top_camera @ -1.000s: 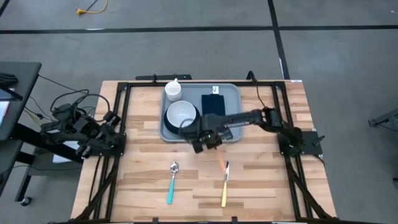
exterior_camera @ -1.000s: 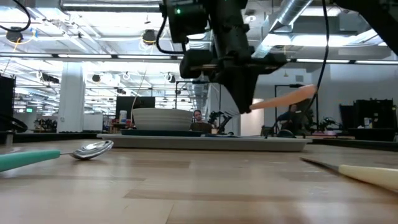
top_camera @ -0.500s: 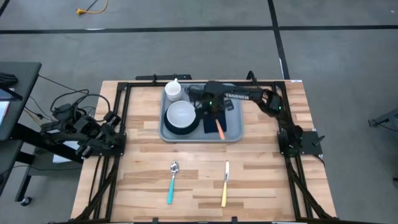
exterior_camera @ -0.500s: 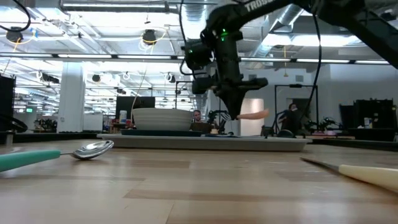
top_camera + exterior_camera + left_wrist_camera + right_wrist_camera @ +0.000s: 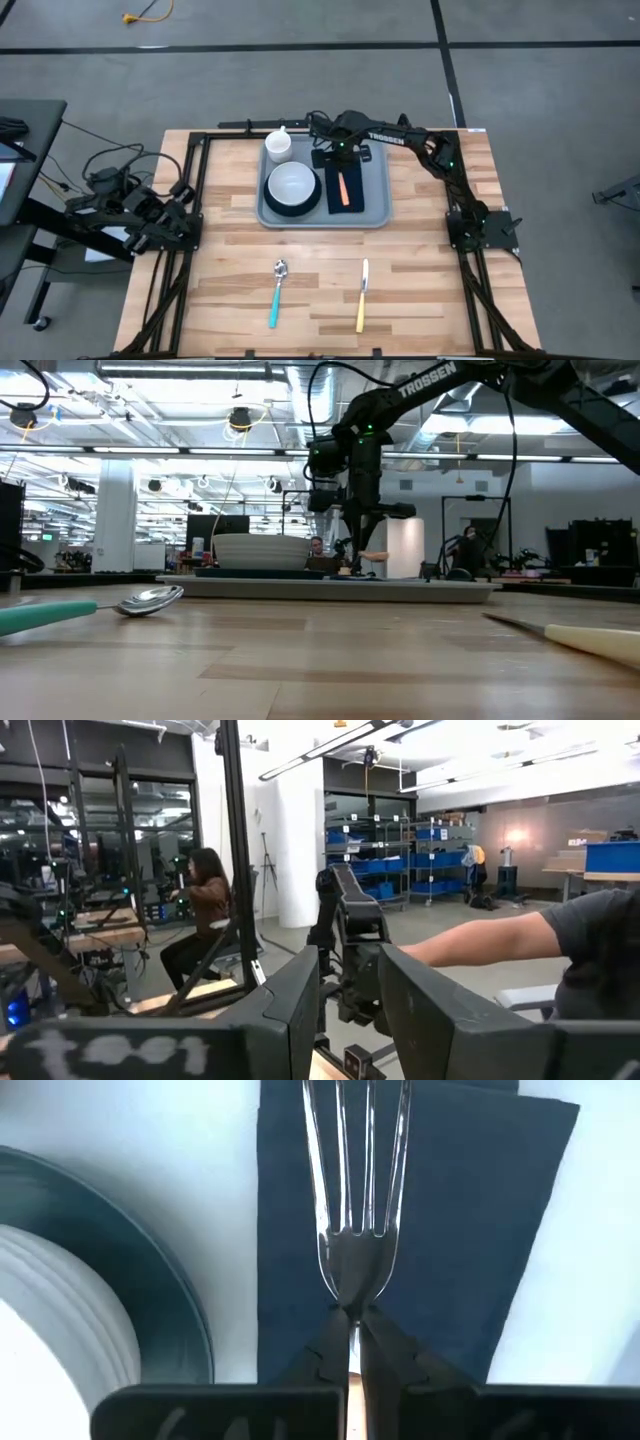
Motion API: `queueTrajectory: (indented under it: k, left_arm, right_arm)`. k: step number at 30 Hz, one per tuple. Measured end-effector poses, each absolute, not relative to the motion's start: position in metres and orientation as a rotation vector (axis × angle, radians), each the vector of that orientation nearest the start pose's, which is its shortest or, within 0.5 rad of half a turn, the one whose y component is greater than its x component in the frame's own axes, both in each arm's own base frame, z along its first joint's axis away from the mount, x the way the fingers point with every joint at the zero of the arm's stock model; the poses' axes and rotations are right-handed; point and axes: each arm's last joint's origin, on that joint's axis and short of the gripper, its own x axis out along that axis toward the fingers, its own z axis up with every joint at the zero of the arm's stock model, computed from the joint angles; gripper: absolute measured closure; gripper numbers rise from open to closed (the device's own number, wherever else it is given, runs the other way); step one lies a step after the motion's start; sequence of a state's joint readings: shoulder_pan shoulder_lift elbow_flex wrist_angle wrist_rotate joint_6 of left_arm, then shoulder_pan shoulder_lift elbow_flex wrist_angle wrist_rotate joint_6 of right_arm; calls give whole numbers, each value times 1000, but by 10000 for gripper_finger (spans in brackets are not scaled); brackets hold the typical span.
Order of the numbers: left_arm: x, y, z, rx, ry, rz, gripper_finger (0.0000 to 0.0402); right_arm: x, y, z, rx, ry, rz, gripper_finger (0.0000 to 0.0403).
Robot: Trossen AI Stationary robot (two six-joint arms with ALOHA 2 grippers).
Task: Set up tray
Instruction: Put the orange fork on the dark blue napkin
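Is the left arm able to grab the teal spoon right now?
Probably yes. The left gripper waits at the table's left edge holding nothing, and bare wood lies between it and the teal spoon. The right gripper is busy over the tray.

From my overhead feed I see the tray [image 5: 375,160], a large pale grey-blue rectangle with rounded corners and a raised rim, lying flat on the wooden table toward twelve o'clock, near the far edge. Its long sides run from nine to three o'clock. In the low view the tray [image 5: 440,589] shows as a thin grey slab resting level on the tabletop, well back from my camera
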State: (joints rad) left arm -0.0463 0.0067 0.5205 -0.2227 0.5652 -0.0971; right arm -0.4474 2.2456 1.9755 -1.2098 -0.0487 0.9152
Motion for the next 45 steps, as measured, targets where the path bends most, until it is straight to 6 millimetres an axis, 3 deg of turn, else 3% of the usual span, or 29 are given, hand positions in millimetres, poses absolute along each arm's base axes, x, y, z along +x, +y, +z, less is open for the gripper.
queueTrajectory:
  k: [9,17,25,35,45]
  left_arm:
    - [28,-17,303,-44,-234,-623,303]
    - [28,-17,303,-45,-228,-627,303]
    - [28,-17,303,-44,-229,-627,303]
    - [28,-17,303,-45,-229,-627,303]
    - [28,-17,303,-44,-230,-627,303]
  right_arm:
    - [401,-194,205,1121,1207,-1009,402]
    - [398,-193,178,1136,1220,-1027,402]
    - [398,-194,177,1138,1213,-1025,402]
    - [390,-189,151,1141,1253,-1035,402]
    - [391,-192,151,1164,1230,-1011,403]
